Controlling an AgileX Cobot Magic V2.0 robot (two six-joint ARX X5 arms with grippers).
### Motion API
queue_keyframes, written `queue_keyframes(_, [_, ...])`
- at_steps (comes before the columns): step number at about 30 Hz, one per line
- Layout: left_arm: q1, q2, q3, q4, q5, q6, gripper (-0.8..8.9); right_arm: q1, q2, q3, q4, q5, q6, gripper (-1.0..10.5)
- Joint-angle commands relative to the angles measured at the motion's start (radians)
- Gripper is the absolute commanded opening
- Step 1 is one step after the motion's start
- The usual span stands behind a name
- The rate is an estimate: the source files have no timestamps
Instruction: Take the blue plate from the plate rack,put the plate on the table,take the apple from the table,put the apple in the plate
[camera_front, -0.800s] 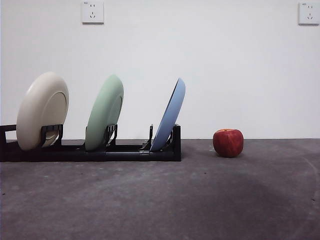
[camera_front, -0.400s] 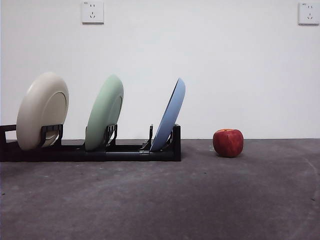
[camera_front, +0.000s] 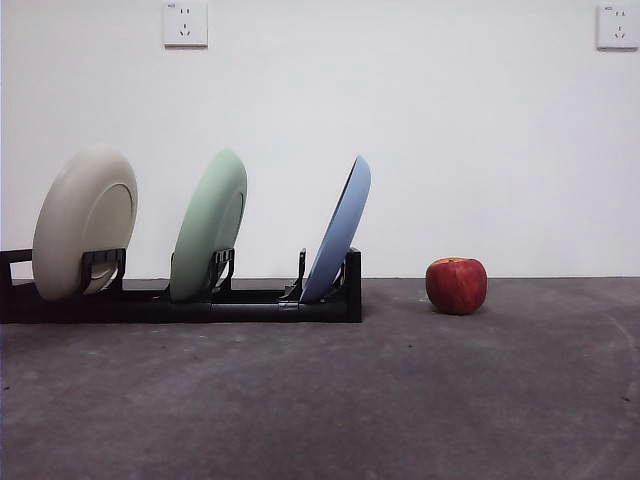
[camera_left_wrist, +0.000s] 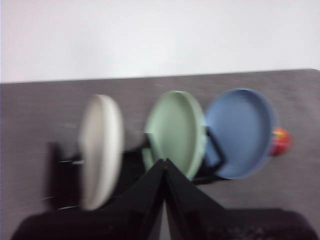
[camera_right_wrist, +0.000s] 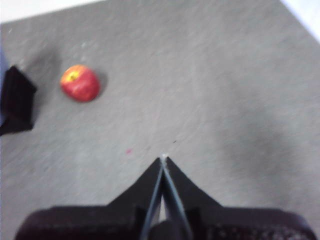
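Even, soft indoor light; the front view is sharp, with faint shadows on the table (camera_front: 400, 400) toward the lower right. Both wrist views are blurred, the cream plate (camera_left_wrist: 100, 150) at left of the frame smeared most. No glare.

we count three plates on one plate rack (camera_front: 250, 300): one cream plate (camera_front: 82, 220), one pale green plate (camera_front: 208, 225) and one blue plate (camera_front: 340, 228). we count one apple (camera_front: 456, 285) on the one bench (camera_front: 400, 400), at 3 o'clock from the rack. we count two wall sockets (camera_front: 185, 23), at 11 and 1 o'clock in the front view. we count two tools, the left tool (camera_left_wrist: 164, 162) and the right tool (camera_right_wrist: 163, 159), one in each wrist view.
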Motion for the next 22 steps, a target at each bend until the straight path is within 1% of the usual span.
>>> queue_keyframes(1, [-0.018,0.135,0.108,-0.033,0.097,-0.042,-0.06,0.001,0.066,0.029,-0.024,-0.075,0.003,0.0])
queue_keyframes(3, [-0.056,0.255,0.206,-0.063,0.123,-0.044,-0.06,0.001,0.13,0.04,-0.045,-0.105,0.003,0.0])
queue_keyframes(7, [-0.127,0.477,0.392,-0.13,0.126,-0.035,-0.06,0.001,0.241,0.042,-0.079,-0.211,-0.003,0.0])
queue_keyframes(9, [-0.169,0.588,0.492,-0.164,0.128,-0.034,-0.06,0.001,0.285,0.042,-0.074,-0.243,-0.013,0.0])
queue_keyframes(13, [-0.251,0.787,0.68,-0.187,0.126,-0.027,-0.06,0.001,0.33,0.042,-0.055,-0.253,-0.011,0.0])
queue_keyframes(17, [-0.34,0.977,0.862,-0.215,0.126,-0.017,-0.05,0.001,0.336,0.042,-0.033,-0.253,-0.007,0.0])
queue_keyframes(20, [-0.386,1.077,0.941,-0.213,0.128,-0.032,0.01,0.001,0.336,0.042,-0.024,-0.253,0.011,0.0])
queue_keyframes(21, [-0.399,1.099,0.946,-0.204,0.13,-0.042,0.19,0.001,0.336,0.042,-0.023,-0.253,0.011,0.0])
queue_keyframes(22, [-0.408,1.111,0.946,-0.198,0.129,-0.044,0.82,0.001,0.336,0.042,-0.023,-0.253,0.011,0.0])
